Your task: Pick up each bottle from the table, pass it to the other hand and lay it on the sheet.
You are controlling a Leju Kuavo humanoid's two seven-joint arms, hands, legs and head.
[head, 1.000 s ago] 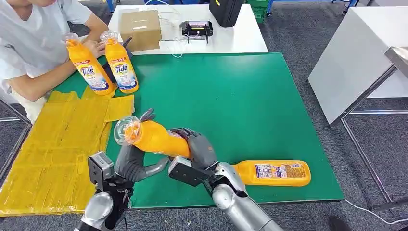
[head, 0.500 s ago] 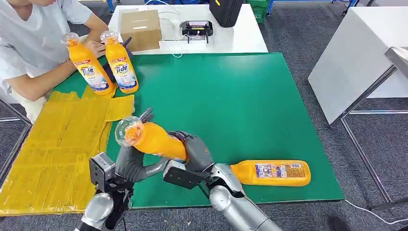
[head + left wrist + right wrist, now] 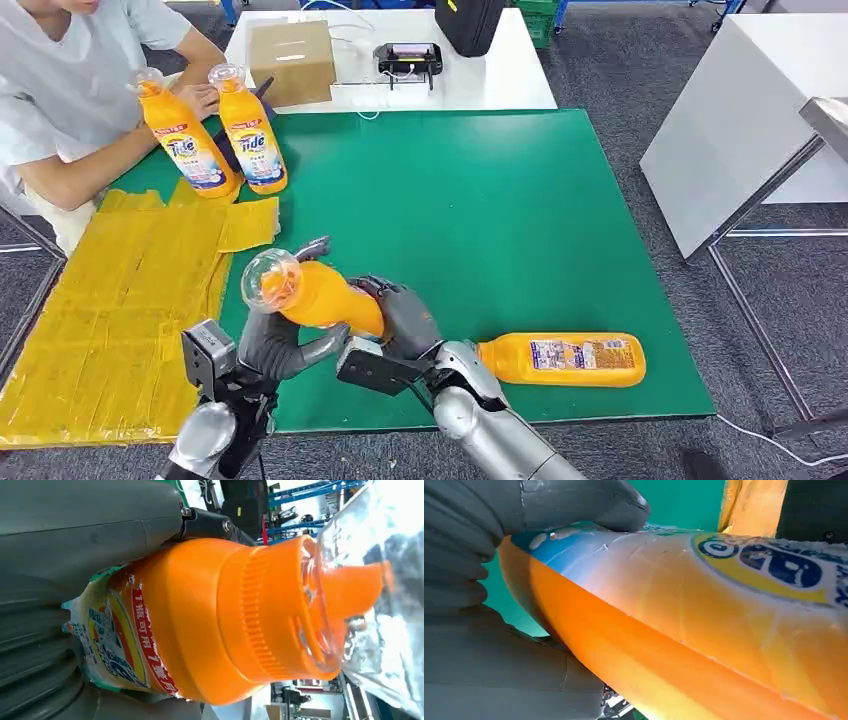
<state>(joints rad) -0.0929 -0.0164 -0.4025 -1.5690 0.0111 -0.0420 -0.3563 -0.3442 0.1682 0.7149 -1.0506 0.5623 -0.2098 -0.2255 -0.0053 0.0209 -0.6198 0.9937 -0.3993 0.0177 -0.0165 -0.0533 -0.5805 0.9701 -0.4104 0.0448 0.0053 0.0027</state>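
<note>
Nearest to us, both hands meet on one orange bottle (image 3: 318, 296) raised above the near edge of the green table (image 3: 480, 200). Our right hand (image 3: 400, 318) wraps the bottle's lower body, and our left hand (image 3: 270, 335) cups it from beneath nearer the neck, fingers curled up around it, so the bottle is held by both at once. It lies tilted, its clear cap (image 3: 268, 278) pointing up and toward the left.

The left wrist view gives us what the head view cannot: the ribbed orange collar (image 3: 260, 615) under the transparent cap, and a strip of red label lettering (image 3: 150, 645) beside the grey thumb (image 3: 90, 530). The right wrist view shows the other end instead, the blue and yellow label (image 3: 769, 565) on the bottle's side with a grey fingertip (image 3: 619, 505) pressed onto it.

Just right of our right arm, a second bottle (image 3: 565, 359) lies flat on the table. To the left spreads the yellow sheet (image 3: 120, 300), bare where we can see it. Farther off, two more bottles (image 3: 215, 135) stand upright at the sheet's far corner, next to a seated person (image 3: 70, 90). Beyond the green top, a white table carries a cardboard box (image 3: 292, 60).
</note>
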